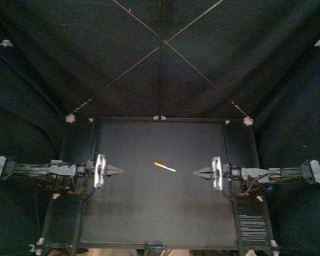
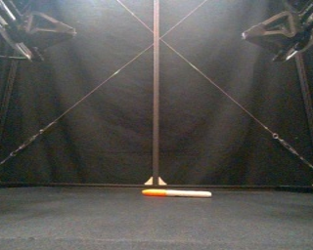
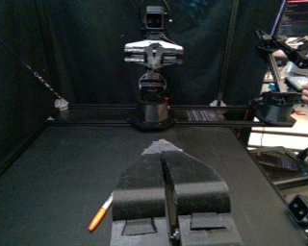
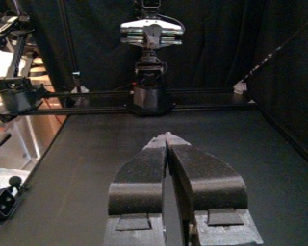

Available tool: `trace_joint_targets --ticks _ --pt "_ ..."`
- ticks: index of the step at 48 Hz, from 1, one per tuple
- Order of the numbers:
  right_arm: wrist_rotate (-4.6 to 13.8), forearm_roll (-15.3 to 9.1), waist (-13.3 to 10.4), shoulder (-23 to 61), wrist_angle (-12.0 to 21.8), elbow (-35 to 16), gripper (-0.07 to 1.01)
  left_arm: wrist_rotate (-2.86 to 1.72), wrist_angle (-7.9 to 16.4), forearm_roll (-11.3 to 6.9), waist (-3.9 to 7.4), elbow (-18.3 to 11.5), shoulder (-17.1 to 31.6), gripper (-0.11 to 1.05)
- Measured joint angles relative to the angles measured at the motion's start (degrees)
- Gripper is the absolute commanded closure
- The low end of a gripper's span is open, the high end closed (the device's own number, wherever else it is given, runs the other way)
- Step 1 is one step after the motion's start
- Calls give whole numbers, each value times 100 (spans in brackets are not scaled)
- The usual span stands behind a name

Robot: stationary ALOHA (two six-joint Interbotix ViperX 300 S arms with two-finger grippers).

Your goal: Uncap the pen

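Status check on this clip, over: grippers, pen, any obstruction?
Left gripper shut, parked at left. Right gripper shut, parked at right. Pen flat at centre of table, in one piece, apart from both. Nothing in the way.

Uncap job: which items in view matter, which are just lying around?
Job: pen, mid-table; left pincer and right pincer, both shut, parked at either side, apart from the pen.
Lying about: no other loose thing seen; just the table.
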Motion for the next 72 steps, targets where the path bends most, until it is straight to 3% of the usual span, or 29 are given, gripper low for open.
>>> trace_joint_targets --ticks 5,9,12,16,18,20,24,28,32,41,47,52,60,72 --pt "18 -9 -26 97 0 -9 96 0 0 -44 9 9 97 99" --pt "35 -9 -132 448 0 -70 96 44 -26 -62 9 9 264 95" --pt "44 0 -193 817 0 -176 95 44 -62 -62 35 0 431 94" --pt "70 35 -316 1301 0 -334 95 44 -114 -62 176 -18 747 93" --pt "79 79 -360 1564 0 -413 95 70 -132 -62 255 -35 923 92" --pt "44 158 -396 1872 0 -519 95 35 -158 -62 369 -35 1090 92" --pt "79 334 -448 2373 0 -677 95 35 -167 -62 580 -53 1441 92" --pt "62 519 -527 2848 0 -817 92 44 -176 -62 712 -97 1749 90" --pt "70 659 -668 3340 0 -914 84 44 -176 -53 844 -167 2039 87" --pt "35 712 -1020 4430 0 -1204 47 44 -176 44 1055 -316 2646 75" --pt "26 712 -1160 4931 0 -1406 18 44 -176 70 1116 -404 2936 63" --pt "26 712 -1239 5326 0 -1564 4 44 -185 79 1125 -448 3085 52" --pt "18 686 -1354 5695 44 -1714 2 44 -176 79 1125 -527 3208 35" --pt "35 563 -1433 6003 501 -1907 3 44 -176 114 1125 -545 3217 16"
